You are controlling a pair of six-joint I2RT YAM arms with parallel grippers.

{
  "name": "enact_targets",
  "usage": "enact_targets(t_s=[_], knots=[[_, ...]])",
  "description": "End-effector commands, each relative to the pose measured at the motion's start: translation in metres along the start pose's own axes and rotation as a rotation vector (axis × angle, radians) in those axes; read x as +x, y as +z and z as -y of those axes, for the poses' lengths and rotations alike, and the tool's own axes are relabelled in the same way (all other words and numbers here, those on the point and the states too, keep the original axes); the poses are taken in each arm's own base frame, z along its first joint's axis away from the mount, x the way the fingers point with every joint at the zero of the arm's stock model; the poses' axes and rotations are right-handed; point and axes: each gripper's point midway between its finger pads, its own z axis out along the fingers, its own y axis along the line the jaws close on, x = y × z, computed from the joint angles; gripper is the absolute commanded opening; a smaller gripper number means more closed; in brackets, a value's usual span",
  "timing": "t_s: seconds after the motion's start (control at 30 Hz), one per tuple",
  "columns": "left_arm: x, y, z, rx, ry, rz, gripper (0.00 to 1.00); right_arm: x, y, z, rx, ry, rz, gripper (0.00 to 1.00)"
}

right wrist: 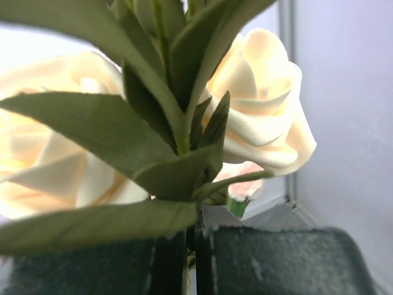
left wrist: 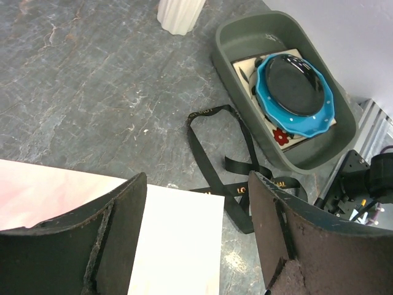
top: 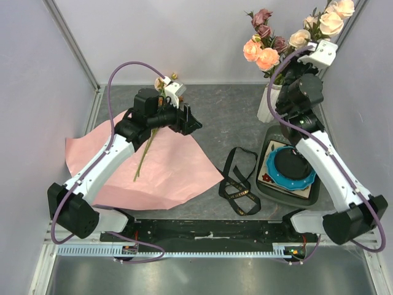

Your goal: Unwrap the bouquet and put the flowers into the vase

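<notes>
Right wrist: right gripper [right wrist: 190, 246] clenched on stem of cream roses [right wrist: 264, 92]; left gripper [left wrist: 196, 181] released, jaws apart, above pink paper [top: 178, 166].

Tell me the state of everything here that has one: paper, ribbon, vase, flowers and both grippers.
Pink wrapping paper: unfolded, flat.
Black ribbon: untied, loose.
White ribbed vase: upright, holding roses.
Green leafy stem: lying on the paper.
Left gripper: open, empty.
Right gripper: shut on cream roses' stem.
</notes>
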Motion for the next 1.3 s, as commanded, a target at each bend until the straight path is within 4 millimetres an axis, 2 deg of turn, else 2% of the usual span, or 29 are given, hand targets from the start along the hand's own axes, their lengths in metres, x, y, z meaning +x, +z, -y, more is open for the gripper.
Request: enact_targets(t_s=[0.0,0.17,0.2,0.33,0.37,0.4,0.47,0.57,0.83,1.03,1.27], knots=[[-0.014,-0.005,-0.004,-0.039,0.051,0.038,0.74,-0.035,0.030,0.017,0.157,-0.096,0.114,0.00],[-0.011,-0.002,-0.012,-0.049,0.036,0.025,0.73,-0.052,0.050,0.014,0.178,-0.163,0.171,0.00],[-0.011,-0.001,-0.014,-0.051,0.031,0.022,0.73,-0.046,0.056,0.014,0.188,-0.194,0.156,0.00],[-0.009,0.002,-0.019,-0.048,0.007,0.013,0.73,-0.045,0.064,0.013,0.184,-0.207,0.155,0.00],[-0.009,0.002,-0.020,-0.047,0.004,0.011,0.73,-0.052,0.065,0.012,0.184,-0.197,0.162,0.00],[-0.009,0.002,-0.021,-0.048,0.001,0.011,0.73,-0.047,0.066,0.012,0.180,-0.216,0.133,0.00],[-0.009,0.002,-0.021,-0.045,-0.002,0.011,0.73,-0.057,0.066,0.006,0.150,-0.184,0.126,0.00],[-0.009,0.002,-0.022,-0.039,-0.010,0.013,0.73,-0.053,0.064,0.001,0.108,-0.197,0.050,0.00],[-0.008,0.002,-0.023,-0.036,-0.015,0.012,0.73,-0.068,0.047,0.010,0.099,-0.150,0.030,0.00],[-0.007,0.004,-0.024,-0.035,-0.018,0.006,0.72,-0.055,0.063,0.004,0.108,-0.194,0.025,0.00],[-0.005,0.005,-0.027,-0.047,-0.013,0.002,0.72,-0.022,0.079,-0.002,0.093,-0.208,-0.012,0.00]])
